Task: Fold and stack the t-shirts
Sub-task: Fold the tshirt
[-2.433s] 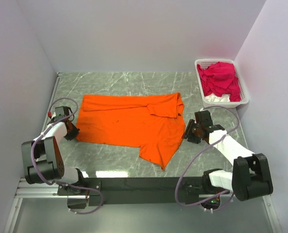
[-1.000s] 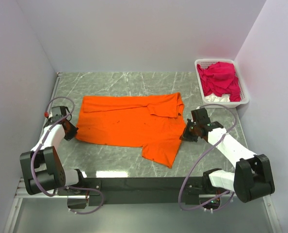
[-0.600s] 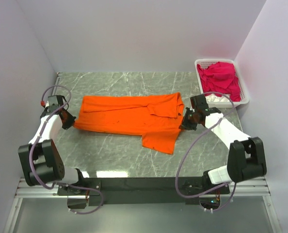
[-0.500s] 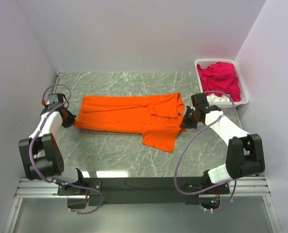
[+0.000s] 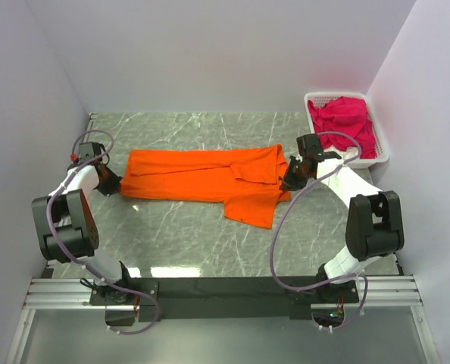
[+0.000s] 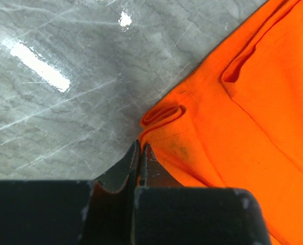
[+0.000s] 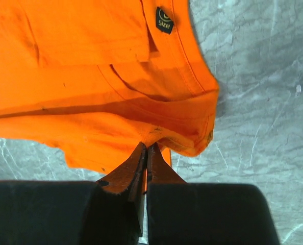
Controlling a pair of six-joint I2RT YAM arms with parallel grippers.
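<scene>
The orange t-shirt lies across the middle of the grey marble table, folded into a long narrow band with one sleeve hanging toward me at the right. My left gripper is shut on its left edge; in the left wrist view the jaws pinch the hem. My right gripper is shut on its right edge; in the right wrist view the jaws pinch the cloth below the collar. Several magenta-pink t-shirts lie bunched in the basket at the back right.
A white slotted basket stands at the back right corner against the right wall. White walls close the table on the left, back and right. Bare marble stretches between the shirt and the arm bases.
Both grippers have carried the shirt's near edge away from me toward the far half. The shirt is now a narrower band. The arms have stretched further out.
</scene>
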